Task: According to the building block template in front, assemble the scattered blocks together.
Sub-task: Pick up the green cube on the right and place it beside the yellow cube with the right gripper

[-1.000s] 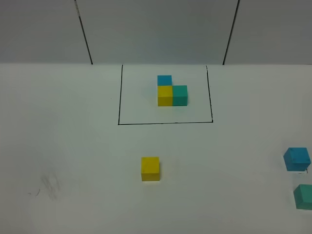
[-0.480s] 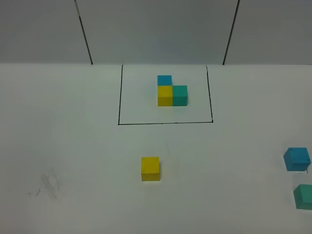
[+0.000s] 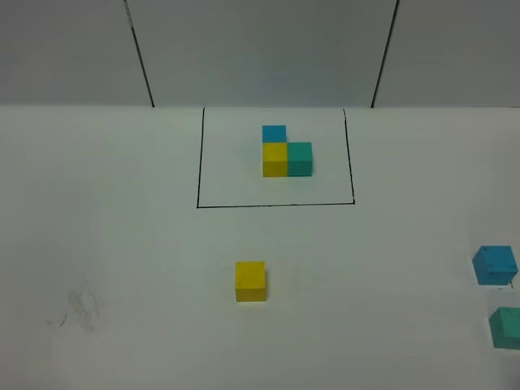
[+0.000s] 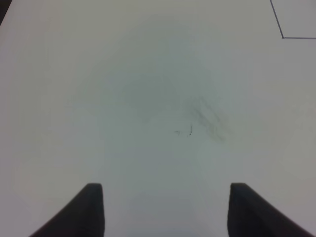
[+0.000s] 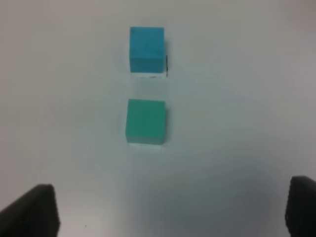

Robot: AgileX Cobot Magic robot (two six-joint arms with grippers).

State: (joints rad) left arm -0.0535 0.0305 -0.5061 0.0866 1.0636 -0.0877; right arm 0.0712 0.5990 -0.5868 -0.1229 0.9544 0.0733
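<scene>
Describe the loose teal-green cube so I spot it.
From the black drawn rectangle, look to the high view's lower right edge. Two loose cubes sit there, apart. The teal-green cube is the nearer one, clipped by the frame; the sky-blue cube sits behind.

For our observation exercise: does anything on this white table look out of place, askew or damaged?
Only one thing: a faint grey smudge with tiny pen marks on the white table, front left. The loose yellow cube, sky-blue cube and teal-green cube sit flat and look intact.
</scene>
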